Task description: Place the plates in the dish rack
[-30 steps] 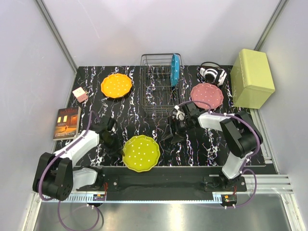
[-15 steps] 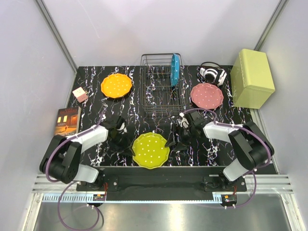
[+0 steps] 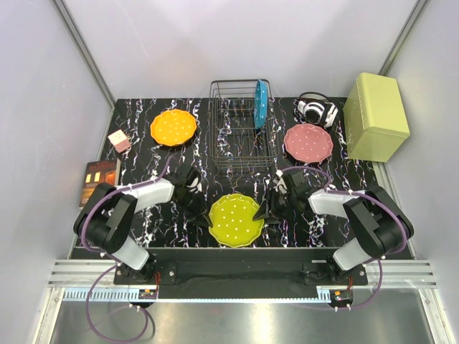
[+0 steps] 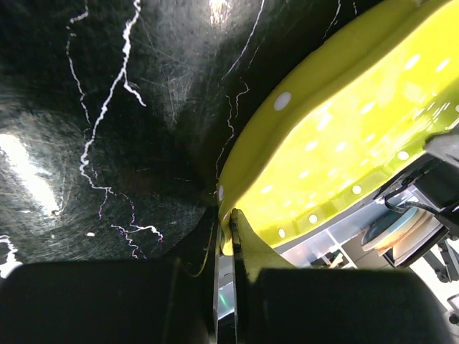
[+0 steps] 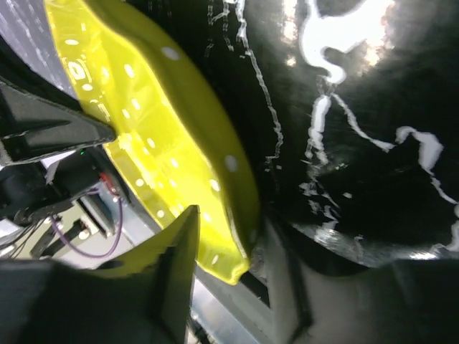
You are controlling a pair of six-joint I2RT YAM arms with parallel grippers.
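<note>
The yellow-green plate (image 3: 237,220) hangs tilted over the table's near middle. My left gripper (image 3: 204,215) is shut on its left rim; in the left wrist view the fingers pinch the rim of the plate (image 4: 344,136) at the left gripper (image 4: 226,229). My right gripper (image 3: 267,211) is at the right rim, open, its jaws straddling the edge of the plate (image 5: 158,122) with a gap on one side at the right gripper (image 5: 229,244). The black wire dish rack (image 3: 240,136) holds the blue plate (image 3: 260,104) upright. The orange plate (image 3: 173,127) and pink plate (image 3: 308,142) lie flat on either side of the rack.
Headphones (image 3: 315,110) and a pale green box (image 3: 375,117) sit at the back right. A book (image 3: 100,183) and a small pink cube (image 3: 119,140) lie at the left edge.
The left gripper has carried the yellow-green plate rightward toward the middle. The right gripper has moved down to the plate's right rim and now straddles it.
</note>
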